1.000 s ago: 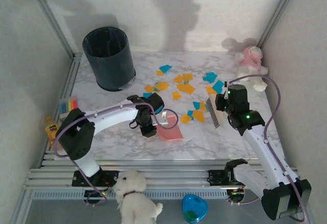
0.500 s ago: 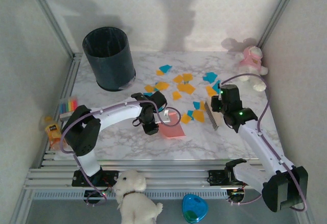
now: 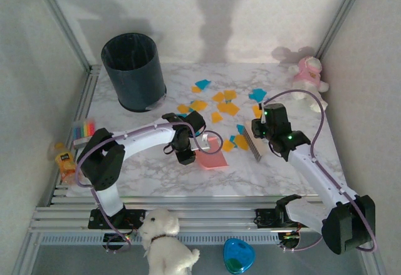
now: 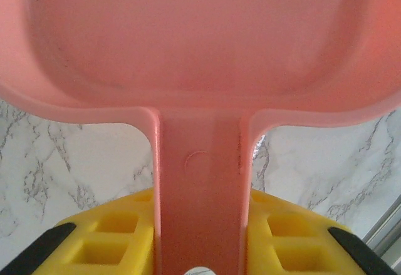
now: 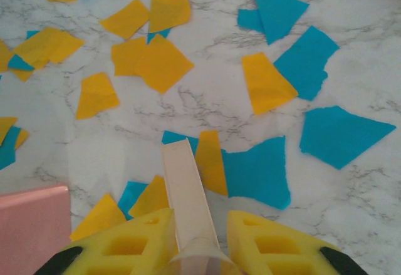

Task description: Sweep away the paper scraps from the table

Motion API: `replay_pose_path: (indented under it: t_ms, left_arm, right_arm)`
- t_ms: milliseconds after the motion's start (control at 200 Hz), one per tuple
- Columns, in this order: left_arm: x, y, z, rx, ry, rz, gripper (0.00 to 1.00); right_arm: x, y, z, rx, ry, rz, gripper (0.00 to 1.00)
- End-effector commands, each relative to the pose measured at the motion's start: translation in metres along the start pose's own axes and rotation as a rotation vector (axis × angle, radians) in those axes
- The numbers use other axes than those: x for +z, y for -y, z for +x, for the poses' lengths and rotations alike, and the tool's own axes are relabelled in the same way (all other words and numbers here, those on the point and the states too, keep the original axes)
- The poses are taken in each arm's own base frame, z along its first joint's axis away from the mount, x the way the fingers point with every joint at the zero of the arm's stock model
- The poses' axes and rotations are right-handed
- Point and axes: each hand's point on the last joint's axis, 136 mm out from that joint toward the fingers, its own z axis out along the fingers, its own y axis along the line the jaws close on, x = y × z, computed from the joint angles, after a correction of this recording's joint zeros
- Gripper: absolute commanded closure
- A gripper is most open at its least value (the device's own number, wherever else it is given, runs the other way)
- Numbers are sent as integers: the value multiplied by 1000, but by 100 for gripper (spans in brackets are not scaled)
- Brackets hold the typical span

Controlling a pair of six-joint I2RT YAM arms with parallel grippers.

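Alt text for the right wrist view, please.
The right gripper is shut on a pale brush handle above the marble table, strewn with orange-yellow and teal paper scraps. A pink dustpan corner shows at lower left.

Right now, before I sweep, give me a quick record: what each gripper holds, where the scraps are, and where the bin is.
left gripper: shut on dustpan handle
right gripper: shut on brush
dustpan: mouth toward brush, inside looks bare
scraps: scattered on table, mostly beyond the brush, a few between brush and dustpan
bin: far left corner, upright
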Motion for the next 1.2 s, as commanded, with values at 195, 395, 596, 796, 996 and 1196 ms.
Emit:
replay_pose_path:
  t_ms: [195,395,596,796,996,1196]
  left_arm:
    - [6,2,1,-19,-43,19,100]
    - [6,2,-1,-27,-42,19,100]
    - [5,2,-1,-29,-39,22,100]
    - [4,3,1,-30,-38,19,100]
    - [4,3,1,-43,-40,17,100]
    - [4,0,1,-55,-34,3,100]
  right_arm:
    - [4,-30,7,-42,-41,-140,100]
    - [-2,-48,6,-64,-50,-226,100]
    - [-10,-61,0,-59,-37,-298,100]
    - [-22,-53,-18,-17,41,-252,100]
    - [-37,-40,-35,17,139,-197,100]
    - [-40,-15,-49,57,230,-57,100]
